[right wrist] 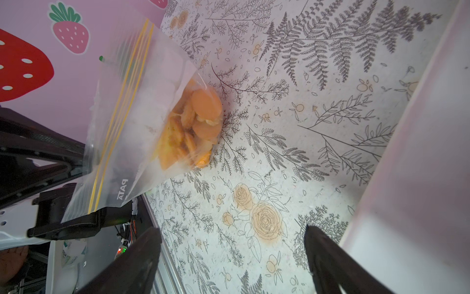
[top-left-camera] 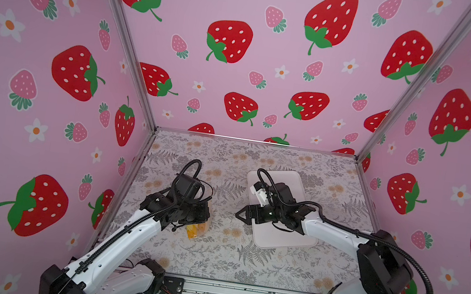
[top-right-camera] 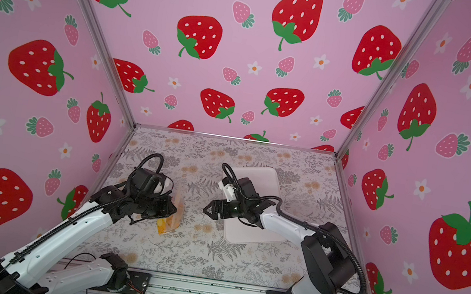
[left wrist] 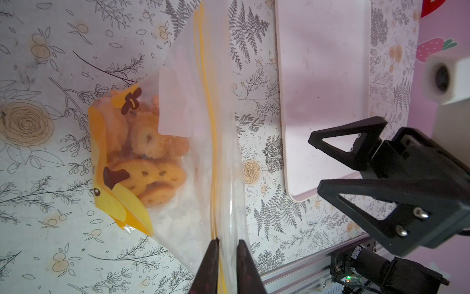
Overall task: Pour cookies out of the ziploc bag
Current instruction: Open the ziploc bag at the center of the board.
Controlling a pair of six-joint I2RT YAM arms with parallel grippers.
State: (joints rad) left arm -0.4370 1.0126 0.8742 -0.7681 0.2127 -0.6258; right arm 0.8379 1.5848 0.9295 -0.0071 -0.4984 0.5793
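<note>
The ziploc bag (left wrist: 178,163) is clear plastic with a yellow zip strip and a yellow-orange printed patch. The cookies (left wrist: 150,152) are bunched at its closed end, which rests on the floral cloth. My left gripper (left wrist: 227,244) is shut on the bag's zip edge, with plastic pinched between the fingers. In both top views the bag (top-left-camera: 198,230) (top-right-camera: 167,226) shows just under the left wrist. My right gripper (top-left-camera: 238,214) (right wrist: 232,231) stands open and empty a little right of the bag (right wrist: 142,122), its fingers pointing at it, the cookies (right wrist: 195,127) showing through the plastic.
A white rounded tray (top-left-camera: 277,239) (top-right-camera: 246,234) lies right of centre, partly under the right arm; its rim (right wrist: 419,178) is beside the right gripper. Pink strawberry walls enclose three sides, and a metal rail runs along the front edge.
</note>
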